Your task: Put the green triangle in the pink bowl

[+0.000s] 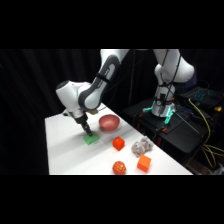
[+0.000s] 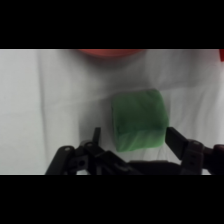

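The green triangle (image 1: pixel 91 140) lies on the white table (image 1: pixel 65 150), left of the pink bowl (image 1: pixel 109 122). My gripper (image 1: pixel 88 133) has come down right over the block. In the wrist view the green triangle (image 2: pixel 138 120) fills the space between my two fingers, and my gripper (image 2: pixel 134 137) stands open around it, one black finger (image 2: pixel 95 137) on each side with a gap to the block. A strip of the pink bowl (image 2: pixel 111 52) shows at the top edge of the wrist view.
A red cube (image 1: pixel 118 143), a grey-white crumpled object (image 1: pixel 141 146), an orange cube (image 1: pixel 144 163) and a red-orange textured ball (image 1: pixel 119 167) lie toward the table's near right. Dark equipment and cables stand beyond the right edge.
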You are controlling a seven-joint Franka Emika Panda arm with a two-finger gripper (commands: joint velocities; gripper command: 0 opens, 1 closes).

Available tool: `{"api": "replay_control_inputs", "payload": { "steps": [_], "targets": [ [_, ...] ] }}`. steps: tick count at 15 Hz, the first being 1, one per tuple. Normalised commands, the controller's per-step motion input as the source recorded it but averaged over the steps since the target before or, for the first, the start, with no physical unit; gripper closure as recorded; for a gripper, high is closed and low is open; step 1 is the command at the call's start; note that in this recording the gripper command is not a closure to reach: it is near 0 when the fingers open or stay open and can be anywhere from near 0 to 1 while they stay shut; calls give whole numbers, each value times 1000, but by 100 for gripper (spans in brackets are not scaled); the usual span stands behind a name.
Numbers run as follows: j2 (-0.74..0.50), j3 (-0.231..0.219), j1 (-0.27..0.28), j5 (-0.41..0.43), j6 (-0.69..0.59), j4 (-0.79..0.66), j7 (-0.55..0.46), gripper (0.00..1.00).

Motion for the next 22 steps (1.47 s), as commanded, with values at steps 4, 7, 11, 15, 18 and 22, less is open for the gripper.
{"api": "replay_control_inputs", "payload": {
  "steps": [4,7,11,15,18,22],
  "targets": [
    [-2,117,-89,74,-106,-43,-246,0],
    [-40,132,-55,105,-106,-103,-239,0],
    [-66,83,-58,114,-90,-91,-239,49],
    [-143,29,-64,95,-41,-117,-203,100],
    [-261,3,-23,70,29,-243,-126,100],
    [-518,-18,34,43,117,-493,-35,50]
  ]
}}
